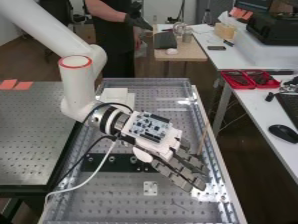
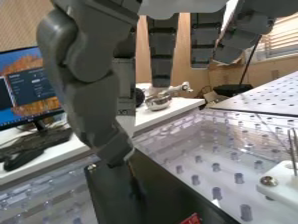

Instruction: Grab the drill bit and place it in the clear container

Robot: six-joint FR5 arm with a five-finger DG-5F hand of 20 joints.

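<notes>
The hand (image 1: 178, 169) is over the perforated bench top in the high view, its fingers extended and slanting down to the right. In the wrist view the hand (image 2: 96, 105) has relaxed, mostly straight fingers, with one long digit hanging over a glossy black surface (image 2: 169, 187). Thin metal rods (image 2: 293, 147) stand upright on a white block (image 2: 285, 185), apart from the fingers; whether one is the drill bit, I cannot tell. A transparent-walled enclosure (image 1: 149, 80) surrounds the perforated surface; I cannot make out a separate clear container.
A black strip with round fittings (image 1: 106, 162) lies beside the hand, and a small white plate (image 1: 151, 188) is below it. Red trays (image 1: 249, 79) and a mouse (image 1: 284, 133) are on the right-hand table. A dark perforated table (image 1: 33, 135) stands at the left.
</notes>
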